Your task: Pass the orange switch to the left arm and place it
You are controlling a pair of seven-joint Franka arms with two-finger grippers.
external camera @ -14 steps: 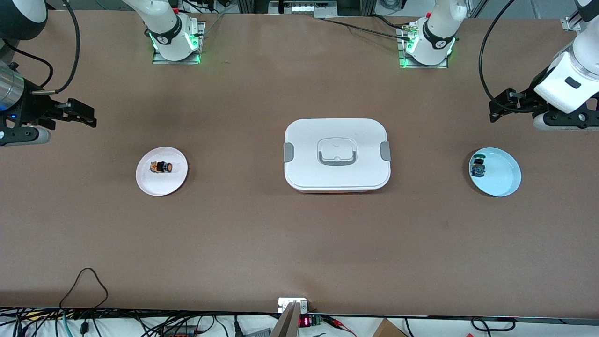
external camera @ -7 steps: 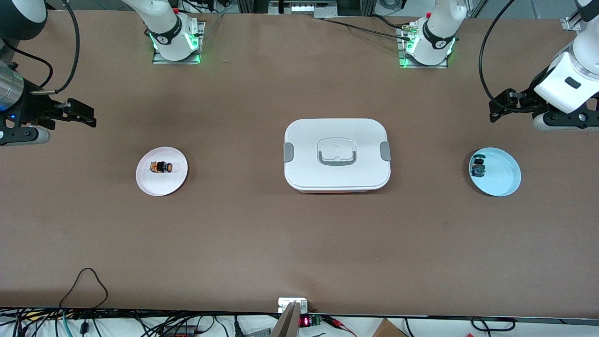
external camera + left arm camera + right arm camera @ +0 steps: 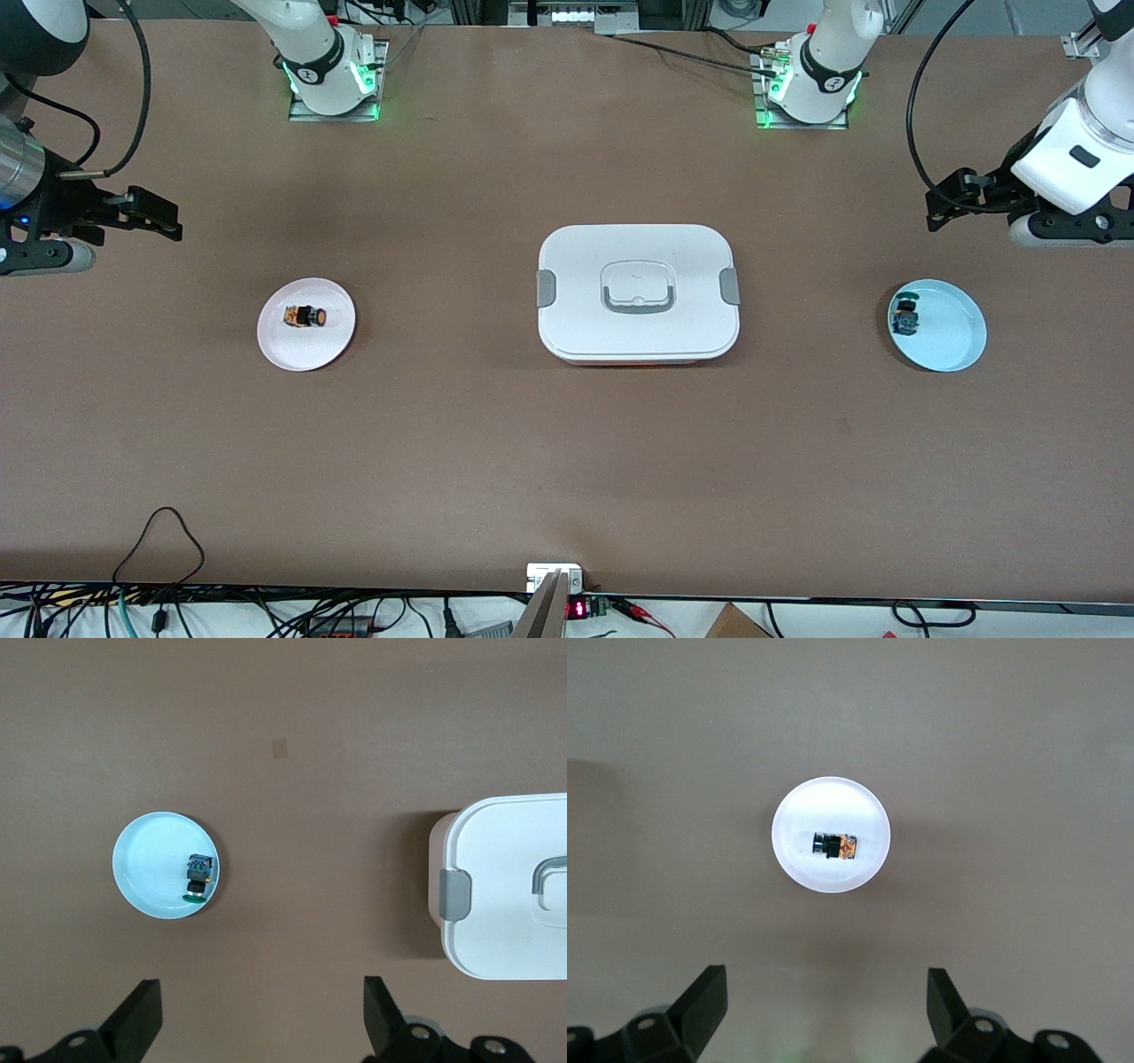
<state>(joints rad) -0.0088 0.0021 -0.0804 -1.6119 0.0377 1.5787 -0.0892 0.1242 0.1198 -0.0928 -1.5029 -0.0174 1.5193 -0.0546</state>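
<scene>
While both grippers hang wide open and empty, we are at the start: the orange switch (image 3: 306, 315) lies on the pink plate (image 3: 292, 350) toward the right arm's end, well apart from the box (image 3: 638, 337). Next, our right gripper (image 3: 159, 220) must descend onto it; the left gripper (image 3: 946, 206) waits near the blue plate (image 3: 952, 341)

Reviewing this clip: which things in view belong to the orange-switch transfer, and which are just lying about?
Job:
- tiny black-bodied orange switch, lying on the small round pink plate
- large white plastic box, mid-table, to avoid
- right gripper, open, over bare table
- left gripper, open, over bare table

Lying about:
- small blue-and-green switch on the round light-blue plate
</scene>
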